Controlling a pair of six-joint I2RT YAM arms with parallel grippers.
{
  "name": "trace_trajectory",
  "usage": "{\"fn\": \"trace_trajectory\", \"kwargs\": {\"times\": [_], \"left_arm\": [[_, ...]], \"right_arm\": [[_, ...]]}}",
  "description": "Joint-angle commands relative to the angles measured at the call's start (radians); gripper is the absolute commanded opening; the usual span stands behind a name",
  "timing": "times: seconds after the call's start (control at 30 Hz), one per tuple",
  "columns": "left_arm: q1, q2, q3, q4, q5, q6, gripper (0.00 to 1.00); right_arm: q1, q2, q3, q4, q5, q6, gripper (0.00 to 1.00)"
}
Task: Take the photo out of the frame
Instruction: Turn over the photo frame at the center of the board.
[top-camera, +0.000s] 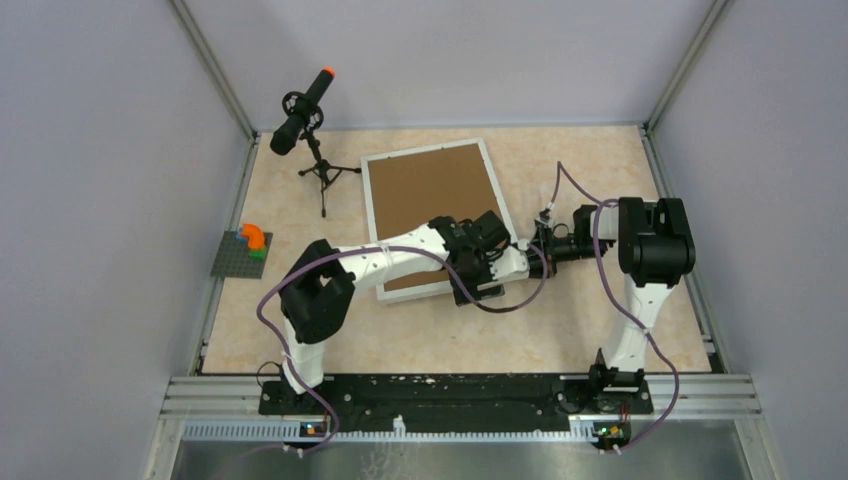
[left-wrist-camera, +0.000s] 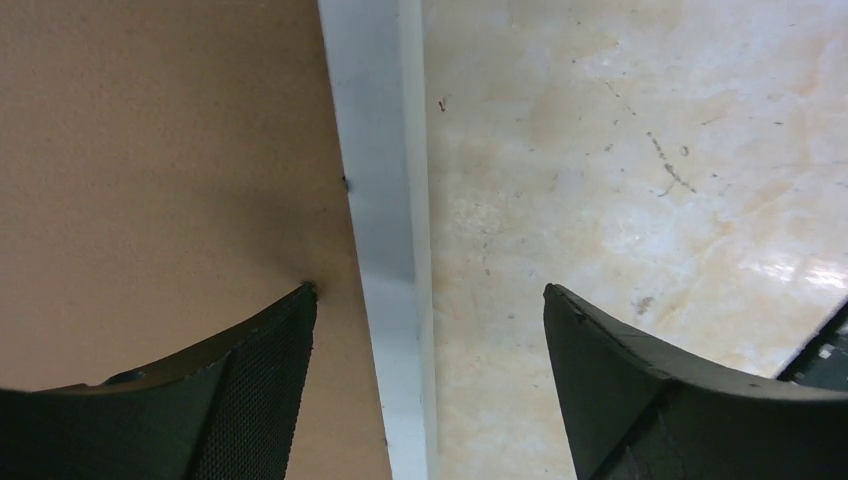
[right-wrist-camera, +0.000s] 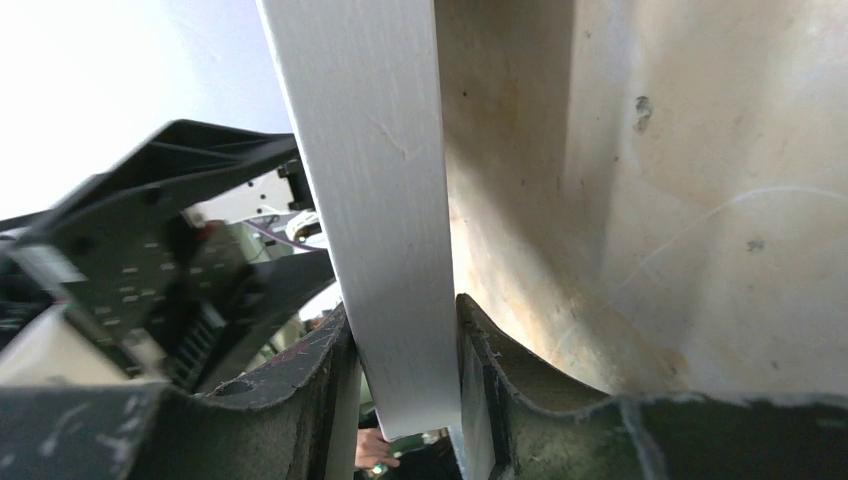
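The white frame (top-camera: 425, 153) lies face down on the table with its brown backing board (top-camera: 425, 195) up. The photo is hidden under the board. My left gripper (top-camera: 503, 258) is open over the frame's front edge near its near corner. In the left wrist view the gripper (left-wrist-camera: 430, 290) straddles the white border (left-wrist-camera: 375, 150), one fingertip (left-wrist-camera: 290, 330) on the board (left-wrist-camera: 150, 130), the other over the table. My right gripper (top-camera: 537, 255) is shut on the frame's edge (right-wrist-camera: 360, 150), which the right wrist view shows pinched between the gripper's (right-wrist-camera: 403, 310) pads.
A black torch-like device on a small tripod (top-camera: 305, 115) stands at the back left. A grey baseplate with coloured bricks (top-camera: 243, 252) lies at the left table edge. Grey walls enclose the table, and a metal rail (top-camera: 460, 395) runs along the front.
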Motion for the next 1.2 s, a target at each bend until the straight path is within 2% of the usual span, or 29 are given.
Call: {"fn": "trace_trajectory", "kwargs": {"times": [0.0, 0.07, 0.23, 0.37, 0.43, 0.5, 0.57, 0.7, 0.8, 0.93, 1.0, 1.03, 1.07, 1.13, 1.17], "left_arm": [[-0.067, -0.057, -0.086, 0.193, -0.194, 0.001, 0.88], [-0.079, -0.034, -0.094, 0.232, -0.286, -0.004, 0.87], [-0.095, -0.013, -0.104, 0.323, -0.457, -0.008, 0.75], [-0.102, -0.008, -0.105, 0.377, -0.506, 0.024, 0.66], [-0.105, -0.005, -0.1, 0.38, -0.502, 0.038, 0.57], [-0.106, -0.009, -0.099, 0.374, -0.485, 0.047, 0.43], [-0.106, -0.022, -0.105, 0.359, -0.456, 0.05, 0.32], [-0.109, -0.062, -0.122, 0.336, -0.384, 0.047, 0.21], [-0.11, -0.091, -0.141, 0.331, -0.337, 0.051, 0.18], [-0.11, -0.096, -0.157, 0.316, -0.321, 0.056, 0.03], [-0.11, -0.098, -0.166, 0.331, -0.344, 0.057, 0.04], [-0.108, -0.098, -0.165, 0.342, -0.358, 0.054, 0.07], [-0.106, -0.098, -0.16, 0.349, -0.363, 0.048, 0.16], [-0.097, -0.105, -0.153, 0.365, -0.345, 0.035, 0.45], [-0.092, -0.104, -0.149, 0.373, -0.345, 0.028, 0.55]], "right_arm": [[0.001, -0.067, 0.035, -0.058, -0.121, 0.069, 0.15], [0.001, -0.073, 0.038, -0.088, -0.133, 0.056, 0.15], [0.008, -0.099, 0.003, -0.067, -0.142, 0.086, 0.16], [0.027, -0.095, -0.006, -0.048, -0.149, 0.105, 0.16], [0.028, -0.088, 0.001, -0.057, -0.154, 0.102, 0.18], [0.028, -0.076, 0.014, -0.068, -0.152, 0.094, 0.28], [0.028, -0.054, 0.044, -0.097, -0.15, 0.071, 0.48], [0.028, 0.039, 0.155, -0.234, -0.152, -0.048, 0.68], [0.05, 0.124, 0.276, -0.339, -0.162, -0.132, 0.71], [0.054, 0.185, 0.394, -0.381, -0.144, -0.144, 0.73], [0.055, 0.162, 0.371, -0.293, -0.113, -0.064, 0.71], [0.055, 0.137, 0.341, -0.217, -0.092, 0.0, 0.68], [0.055, 0.105, 0.302, -0.128, -0.074, 0.073, 0.65], [0.054, 0.04, 0.222, 0.074, -0.049, 0.196, 0.62], [0.054, 0.015, 0.193, 0.122, -0.042, 0.237, 0.6]]}}
